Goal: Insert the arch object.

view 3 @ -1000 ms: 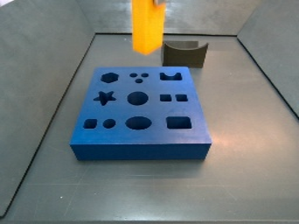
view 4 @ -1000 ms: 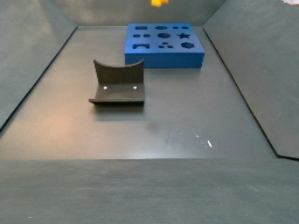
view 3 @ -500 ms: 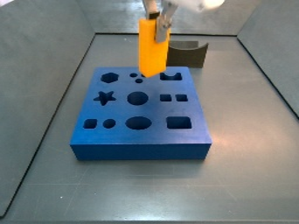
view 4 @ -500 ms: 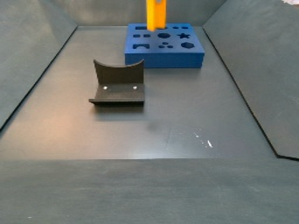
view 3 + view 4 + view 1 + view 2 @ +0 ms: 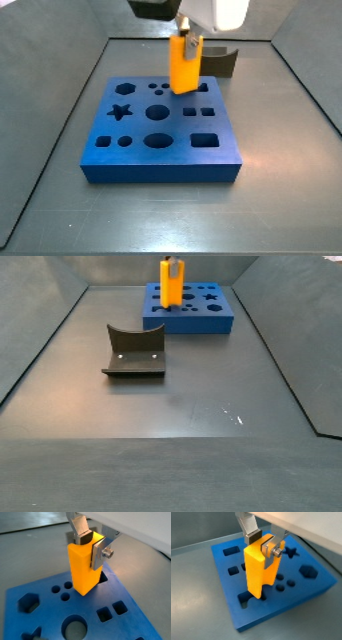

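My gripper (image 5: 88, 543) is shut on the arch object (image 5: 85, 569), a bright orange-yellow elongated block held upright, its notched end down. It also shows in a wrist view (image 5: 260, 569) and in both side views (image 5: 183, 64) (image 5: 170, 283). The silver fingers (image 5: 273, 548) clamp its upper part. The block hangs just above the blue board (image 5: 160, 155), its lower end close over a hole near the board's far side. The board with shaped holes also shows in a wrist view (image 5: 40, 619), another wrist view (image 5: 314, 584) and a side view (image 5: 214, 321).
A dark grey block with a curved notch (image 5: 134, 351) lies on the grey floor (image 5: 174, 406), seen also behind the board (image 5: 221, 58). Grey walls enclose the floor on its sides.
The gripper has come down with the arch object, from high above the board's far edge to just over the board, and has moved slightly towards the dark block's side.
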You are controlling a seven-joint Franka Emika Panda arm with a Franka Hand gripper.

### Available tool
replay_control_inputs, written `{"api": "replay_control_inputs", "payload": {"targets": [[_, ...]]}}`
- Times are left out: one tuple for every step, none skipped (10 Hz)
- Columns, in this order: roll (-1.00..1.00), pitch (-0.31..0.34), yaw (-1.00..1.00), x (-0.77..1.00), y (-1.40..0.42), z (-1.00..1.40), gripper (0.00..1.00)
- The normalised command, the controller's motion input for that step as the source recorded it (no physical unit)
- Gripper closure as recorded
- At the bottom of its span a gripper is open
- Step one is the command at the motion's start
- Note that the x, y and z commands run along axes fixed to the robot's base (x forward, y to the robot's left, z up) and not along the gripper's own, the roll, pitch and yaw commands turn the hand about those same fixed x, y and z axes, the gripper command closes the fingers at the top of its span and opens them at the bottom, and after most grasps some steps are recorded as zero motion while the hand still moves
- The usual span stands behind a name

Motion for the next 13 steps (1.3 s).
{"api": "replay_control_inputs", "payload": {"targets": [[-0.05,-0.081,-0.85,0.31,0.13,-0.33,1.00],[-0.06,-0.084,-0.85,0.32,0.13,-0.33,1.00],[-0.08,-0.091,-0.83,0.32,0.16,-0.29,1.00],[-0.06,-0.071,-0.83,0.34,0.17,-0.27,1.00],[-0.09,-0.086,-0.80,0.36,0.19,-0.24,1.00],[-0.03,-0.059,-0.49,0.24,0.05,-0.24,1.00],[-0.01,0.000,0.00,0.00,0.00,0.00,1.00],[0.00,0.000,0.00,0.00,0.00,-0.02,1.00],[-0.02,-0.033,-0.27,0.00,0.03,-0.18,1.00],[0.00,0.000,-0.70,-0.06,0.00,-0.21,1.00],[-0.02,0.000,-0.61,-0.05,0.00,-0.18,1.00],[-0.03,-0.010,-0.19,-0.01,0.00,-0.17,1.00],[0.00,-0.033,0.00,0.00,0.00,-0.23,1.00]]}}
